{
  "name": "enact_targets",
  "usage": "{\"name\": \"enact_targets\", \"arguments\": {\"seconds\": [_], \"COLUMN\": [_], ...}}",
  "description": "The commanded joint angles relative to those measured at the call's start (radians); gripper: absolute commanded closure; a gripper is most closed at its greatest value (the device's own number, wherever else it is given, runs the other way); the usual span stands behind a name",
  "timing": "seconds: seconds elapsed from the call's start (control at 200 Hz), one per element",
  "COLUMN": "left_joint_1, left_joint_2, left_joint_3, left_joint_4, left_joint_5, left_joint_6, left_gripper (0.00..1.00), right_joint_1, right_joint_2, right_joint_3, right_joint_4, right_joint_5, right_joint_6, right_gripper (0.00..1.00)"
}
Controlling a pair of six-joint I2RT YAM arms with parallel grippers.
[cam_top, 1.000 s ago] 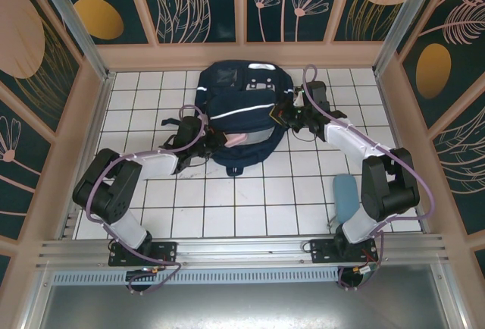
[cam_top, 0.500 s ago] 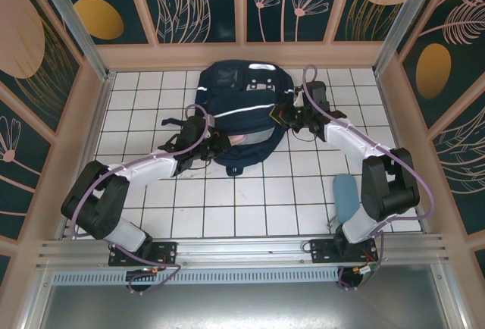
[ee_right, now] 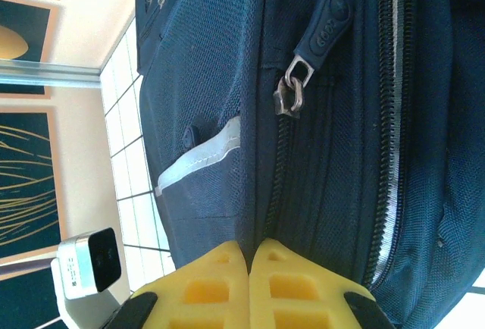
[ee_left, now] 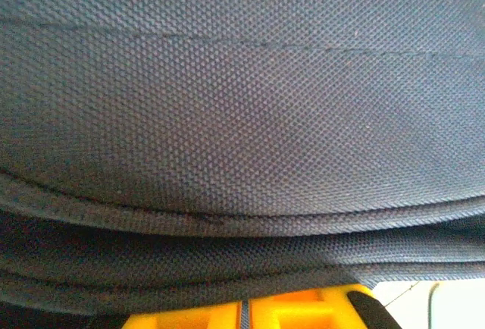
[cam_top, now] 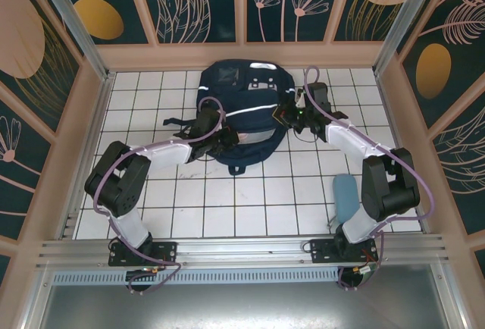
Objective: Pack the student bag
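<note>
Navy woven student bag (cam_top: 235, 86), white reflective stripe (cam_top: 242, 110), zip (ee_right: 292, 98) possibly part open.

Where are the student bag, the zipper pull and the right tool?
student bag (cam_top: 242, 94), top external view, navy front panel.
zipper pull (ee_right: 324, 20), right wrist view, dark rubber tab.
right tool (ee_right: 248, 247), right wrist view, where the yellow fingertips meet.

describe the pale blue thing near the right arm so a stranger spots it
On the white tiled table, go to the near right, beside the right arm. The pale blue thing lies flat there, partly hidden by the arm, far smaller and lighter than the navy backpack at the back.
</note>
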Motion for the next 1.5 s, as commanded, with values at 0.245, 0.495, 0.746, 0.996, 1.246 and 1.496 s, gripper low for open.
{"name": "enact_targets", "arguments": {"seconds": [0.245, 0.495, 0.746, 0.996, 1.246, 1.496], "left_joint_1": [0.005, 0.005, 0.016, 0.100, 0.188, 0.210], "left_joint_2": [0.030, 0.017, -0.207, -0.400, -0.451, -0.451], "left_joint_3": [-0.122, -0.144, -0.237, -0.267, -0.203, -0.162], "left_joint_4": [0.390, 0.446, 0.213, -0.005, -0.115, -0.141], "left_joint_5": [-0.342, -0.277, -0.225, -0.202, -0.201, -0.210], "left_joint_6": [0.106, 0.098, 0.054, 0.044, 0.130, 0.184], "left_gripper": [0.81, 0.71, 0.40, 0.16, 0.06, 0.02], "right_joint_1": [-0.005, -0.007, -0.006, -0.044, -0.199, -0.311], "right_joint_2": [-0.062, -0.061, -0.047, -0.158, -0.260, -0.340], "right_joint_3": [-0.007, 0.003, 0.048, 0.006, -0.137, -0.280], "right_joint_4": [-0.026, -0.045, -0.212, -0.330, -0.539, -0.654], "right_joint_5": [-0.038, -0.022, 0.079, 0.292, 0.565, 0.586], "right_joint_6": [-0.021, -0.038, -0.172, -0.177, -0.118, -0.024], "right_gripper": [1.00, 1.00, 0.80, 0.35, 0.19, 0.11]}}
